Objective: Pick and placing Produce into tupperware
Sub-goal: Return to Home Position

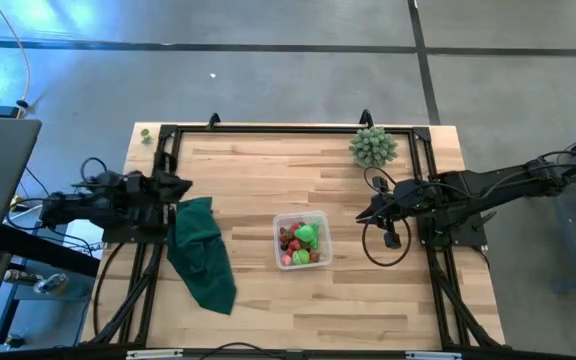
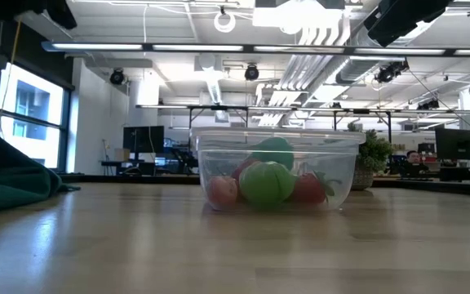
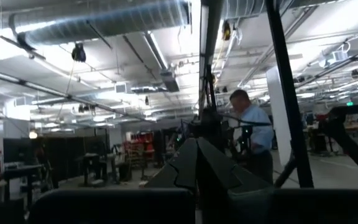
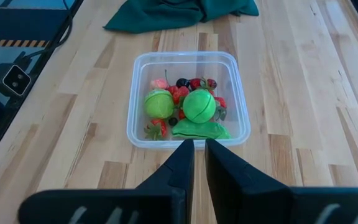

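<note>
High view: tupperware (image 1: 301, 215) holds green, red and pink produce (image 1: 306, 236).

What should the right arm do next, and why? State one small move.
Probably draw the right gripper back from the clear square plastic container: the red and green toy produce lies inside, none shows on the wooden table, and the left gripper moves at the left edge.

No readable text, labels, brands, numbers or signs; none on the tupperware (image 4: 185, 56), none on the table (image 4: 291, 93)
</note>
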